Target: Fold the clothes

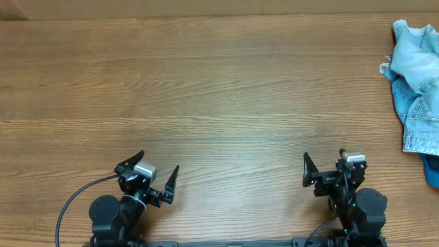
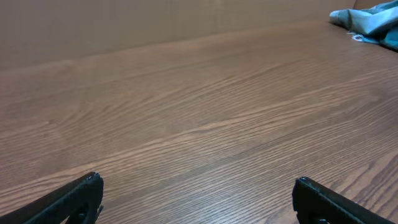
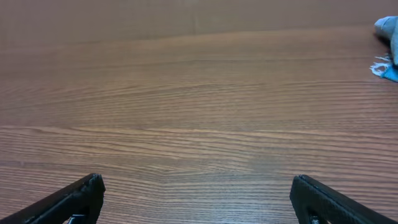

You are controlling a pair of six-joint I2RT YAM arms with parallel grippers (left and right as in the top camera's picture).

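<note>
The clothes [image 1: 418, 86] are a crumpled heap of pale blue denim at the table's far right edge, partly cut off by the frame, with a darker blue piece below it. The left wrist view catches the clothes [image 2: 370, 22] at its top right corner, and the right wrist view shows only a sliver of the clothes [image 3: 387, 46] with frayed white threads. My left gripper [image 1: 156, 171] rests near the front left, open, nothing between its fingers. Near the front right sits my right gripper [image 1: 324, 165], also open and holding nothing. Only the left one is far from the denim.
The wooden table [image 1: 206, 89] stretches bare between the grippers and its far edge. A black cable [image 1: 75, 199] loops from the left arm's base at the front left.
</note>
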